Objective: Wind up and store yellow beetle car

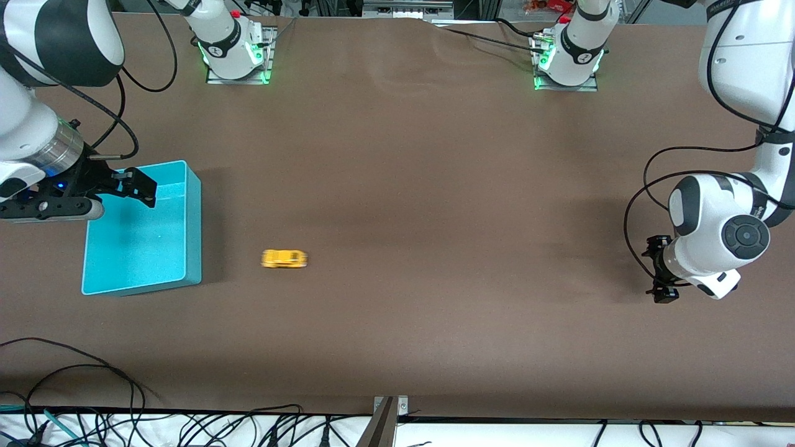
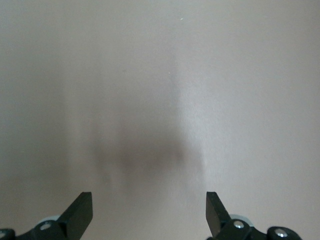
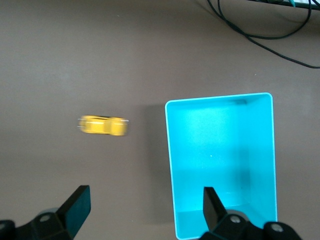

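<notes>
The yellow beetle car stands on the brown table beside the teal bin, toward the left arm's end from it, and looks smeared. The right wrist view also shows the car and the bin, which has nothing in it. My right gripper hangs open and empty over the bin's edge nearest the robots' bases; it also shows in its wrist view. My left gripper travels open and empty low over bare table at the left arm's end, and its wrist view shows only table.
Black cables lie along the table's edge nearest the front camera, at the right arm's end. The two arm bases stand at the edge farthest from the camera.
</notes>
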`<act>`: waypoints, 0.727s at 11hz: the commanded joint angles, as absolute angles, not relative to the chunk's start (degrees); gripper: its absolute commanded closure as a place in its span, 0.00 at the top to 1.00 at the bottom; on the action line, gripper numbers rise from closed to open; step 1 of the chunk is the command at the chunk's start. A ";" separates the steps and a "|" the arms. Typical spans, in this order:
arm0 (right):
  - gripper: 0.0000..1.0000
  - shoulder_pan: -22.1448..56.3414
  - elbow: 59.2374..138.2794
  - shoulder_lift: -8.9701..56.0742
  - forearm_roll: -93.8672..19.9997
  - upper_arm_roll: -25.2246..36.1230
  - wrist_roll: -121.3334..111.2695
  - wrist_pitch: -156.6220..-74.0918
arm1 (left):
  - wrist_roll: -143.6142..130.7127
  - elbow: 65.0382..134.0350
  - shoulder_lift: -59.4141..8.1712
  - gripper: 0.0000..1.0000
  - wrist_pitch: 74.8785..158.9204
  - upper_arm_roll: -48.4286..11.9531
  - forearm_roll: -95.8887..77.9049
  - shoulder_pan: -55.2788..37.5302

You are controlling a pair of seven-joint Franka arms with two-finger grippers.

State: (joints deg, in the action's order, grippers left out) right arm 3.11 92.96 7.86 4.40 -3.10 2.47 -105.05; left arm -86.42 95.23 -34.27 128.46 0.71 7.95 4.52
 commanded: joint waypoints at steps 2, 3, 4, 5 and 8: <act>1.00 3.43 90.44 7.91 5.36 -3.60 2.46 -104.15 | -71.94 95.71 -28.40 1.00 121.92 0.18 5.99 4.48; 1.00 3.17 90.44 8.00 5.27 -3.43 2.29 -104.15 | -68.15 95.80 -27.00 1.00 120.95 0.26 3.80 4.48; 1.00 3.25 90.44 8.00 5.27 -3.43 2.37 -104.15 | -64.90 95.71 -25.85 1.00 120.50 0.35 1.95 4.48; 1.00 3.43 90.44 7.91 5.19 -3.60 2.55 -104.15 | -62.34 95.71 -24.62 1.00 120.41 0.35 1.59 4.57; 1.00 3.43 90.44 7.82 5.19 -3.60 2.55 -104.15 | -52.77 95.80 -20.67 1.00 117.44 -0.26 1.58 4.39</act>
State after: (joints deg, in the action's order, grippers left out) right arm 3.33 91.35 7.83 4.41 -3.53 2.47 -104.99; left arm -61.11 95.04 -24.73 120.65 0.27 3.05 4.36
